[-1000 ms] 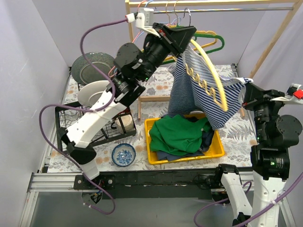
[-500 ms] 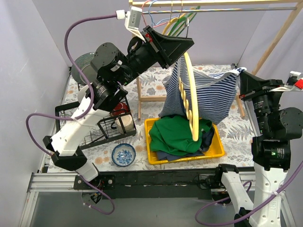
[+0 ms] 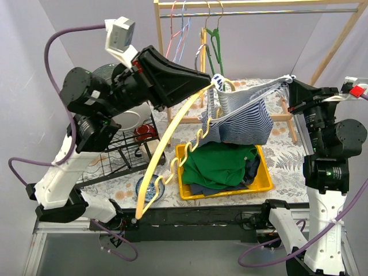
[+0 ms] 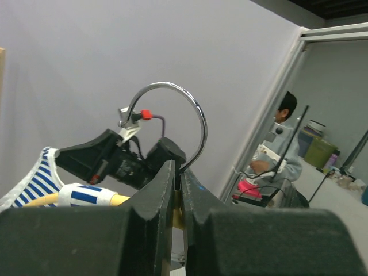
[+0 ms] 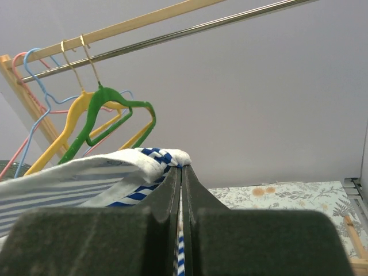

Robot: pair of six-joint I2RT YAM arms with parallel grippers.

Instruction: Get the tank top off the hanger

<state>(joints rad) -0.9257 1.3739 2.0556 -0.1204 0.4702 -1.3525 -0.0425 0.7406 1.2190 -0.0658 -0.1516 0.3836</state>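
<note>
The blue-and-white striped tank top (image 3: 241, 118) is stretched in the air above the bin. One end is looped over the yellow hanger (image 3: 172, 129) close to its neck. My left gripper (image 3: 208, 86) is shut on that neck, just below the metal hook (image 4: 192, 109), with the jaws (image 4: 178, 170) pressed together. The hanger's long arm slants down to the left, bare of cloth. On the right, my right gripper (image 3: 290, 81) is shut on a strap of the tank top (image 5: 115, 169), its tips (image 5: 181, 168) pinching the fabric.
A yellow bin (image 3: 261, 181) of green and dark clothes sits under the tank top. The wooden rail (image 3: 253, 4) carries green (image 5: 109, 106), yellow, blue and pink hangers. A wire dish rack (image 3: 109, 167) with a plate stands left, and a blue bowl (image 3: 150, 188) lies near the front edge.
My left arm has swung toward the front and a little left, tilting the hanger so its long arm points down-left, out of the cloth. The tank top is now pulled taut between both grippers.
</note>
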